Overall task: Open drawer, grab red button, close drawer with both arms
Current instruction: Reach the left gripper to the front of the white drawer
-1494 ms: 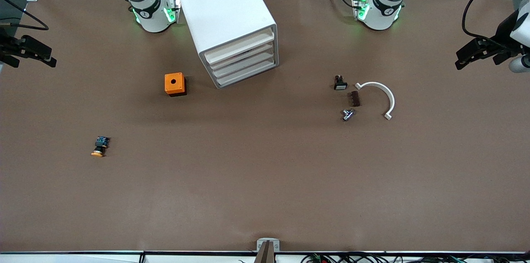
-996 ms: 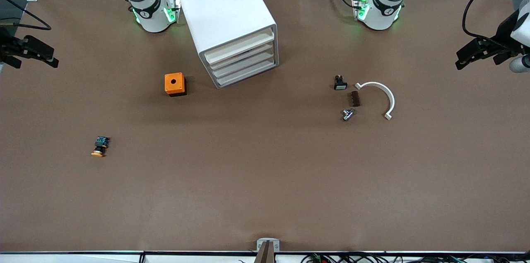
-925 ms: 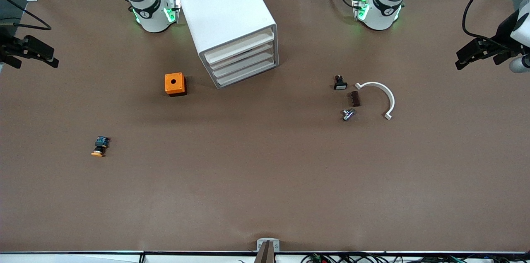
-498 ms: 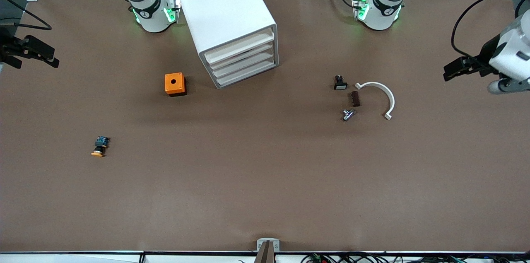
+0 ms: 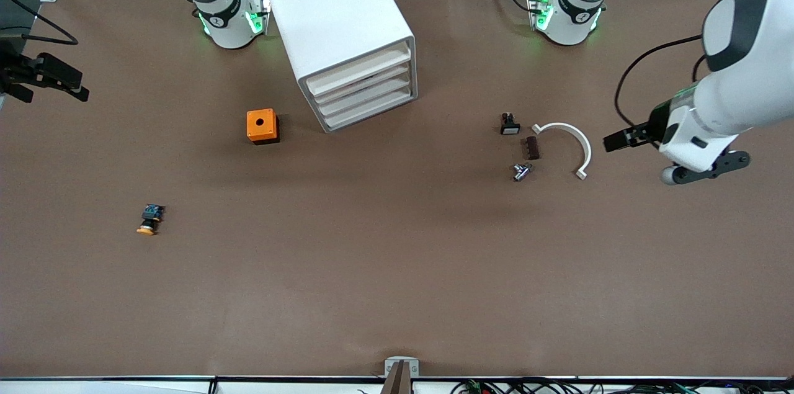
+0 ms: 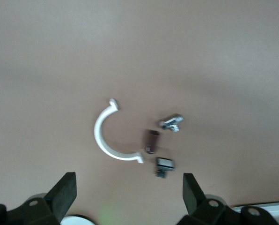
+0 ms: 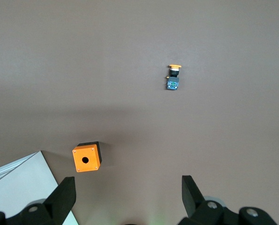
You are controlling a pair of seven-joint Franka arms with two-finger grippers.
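The white cabinet [image 5: 338, 15] stands between the two arm bases; its corner shows in the right wrist view [image 7: 18, 190]. The top drawer [image 5: 358, 67] is shut, as are the three below it. The red-capped button is hidden. My left gripper [image 5: 620, 139] is open and empty, over the table beside the white arc toward the left arm's end; its black fingers [image 6: 64, 193] stand wide apart high above the table. My right gripper [image 5: 71, 85] is open and empty, waiting at the right arm's end of the table; it also shows in its wrist view [image 7: 128, 197].
An orange cube with a hole [image 5: 262, 126] [image 7: 86, 158] sits beside the cabinet. A yellow-orange-capped button [image 5: 149, 220] [image 7: 173, 77] lies nearer the front camera. A white arc [image 5: 574, 139] [image 6: 104, 136], brown block [image 5: 531, 147], silver part [image 5: 521, 171] and black switch [image 5: 510, 125] cluster toward the left arm's end.
My left arm has swung in from the table's end and lowered its gripper to beside the white arc. The right arm has barely moved. The drawers stay shut.
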